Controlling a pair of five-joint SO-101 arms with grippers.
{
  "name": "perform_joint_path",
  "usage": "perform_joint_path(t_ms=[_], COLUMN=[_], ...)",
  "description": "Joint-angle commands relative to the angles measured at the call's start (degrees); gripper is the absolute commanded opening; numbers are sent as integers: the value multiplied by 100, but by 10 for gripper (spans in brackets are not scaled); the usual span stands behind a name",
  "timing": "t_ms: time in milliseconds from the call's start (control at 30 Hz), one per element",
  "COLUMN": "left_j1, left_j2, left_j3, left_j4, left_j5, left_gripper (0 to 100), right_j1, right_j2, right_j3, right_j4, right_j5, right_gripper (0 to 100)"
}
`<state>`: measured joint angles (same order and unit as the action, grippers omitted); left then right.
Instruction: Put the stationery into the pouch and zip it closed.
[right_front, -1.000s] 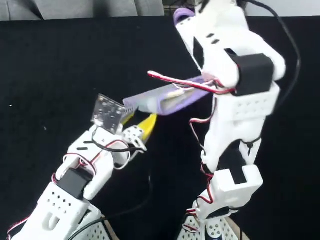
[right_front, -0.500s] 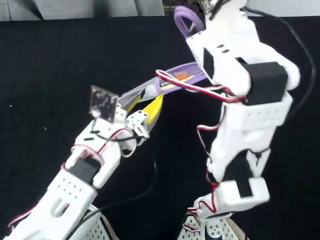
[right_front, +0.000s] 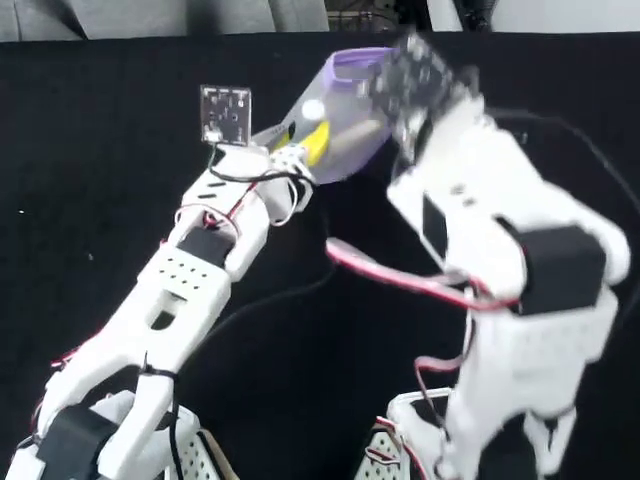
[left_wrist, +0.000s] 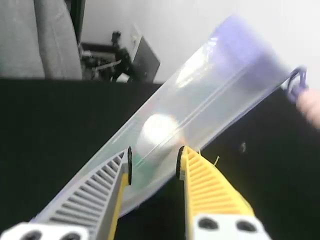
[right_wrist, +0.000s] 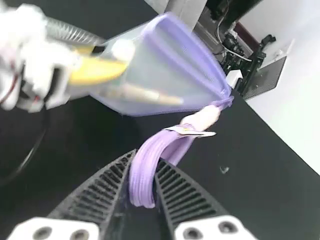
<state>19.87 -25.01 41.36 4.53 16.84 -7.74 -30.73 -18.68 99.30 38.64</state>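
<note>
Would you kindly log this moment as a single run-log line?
left gripper: shut on pouch | right gripper: shut on purple strap | pouch: held off table between both arms | stationery: inside pouch

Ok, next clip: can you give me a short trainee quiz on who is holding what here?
1. True or false: the pouch lies flat on the table.
2. What is the right gripper shut on? A) the pouch's purple strap B) a loose pencil C) nothing
3. Short answer: which gripper clamps the pouch's clear body?

Key: 1 false, both arms hold it up in the air; 2 A; 3 the left gripper.
</note>
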Motion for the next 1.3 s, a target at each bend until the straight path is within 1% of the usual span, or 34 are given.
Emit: perform_joint_path(t_ms=[0,100,233,300,433,567,667,767,867,1000,1067,1200,1267], left_j1=[-48,-31,-48,-48,-48,-48,-145,-400,-734,-1130,-1262,-1218,-1086], left_j2=[35,44,44,53,53,44,35,35,26,-18,-26,-9,26], left_j3=[-725,-796,-866,-884,-971,-989,-1051,-1130,-1130,-1174,-1174,-1332,-1490], left_j4=[-88,-114,-114,-114,-97,-114,-88,-79,-62,510,545,571,580], left_j5=[53,53,53,44,35,18,9,9,18,18,18,18,18], left_gripper=[173,171,171,171,171,171,170,170,170,172,171,170,170], right_j1=[88,0,-598,-1037,-2013,-3130,-3692,-3938,-3930,-3938,-3965,-4000,-4281], right_j2=[-857,-1332,-1956,-2202,-2369,-2360,-2378,-2387,-2431,-2844,-3002,-3037,-3064], right_j3=[787,1244,1719,1938,2431,2932,3064,3125,3125,3284,3486,3890,4013], right_j4=[193,193,202,202,202,202,202,202,211,211,211,202,211], right_j5=[299,343,290,246,-334,-712,-985,-1081,-1099,-1073,-1073,-1099,-1169], right_gripper=[11,11,11,11,11,11,11,11,11,11,11,11,11])
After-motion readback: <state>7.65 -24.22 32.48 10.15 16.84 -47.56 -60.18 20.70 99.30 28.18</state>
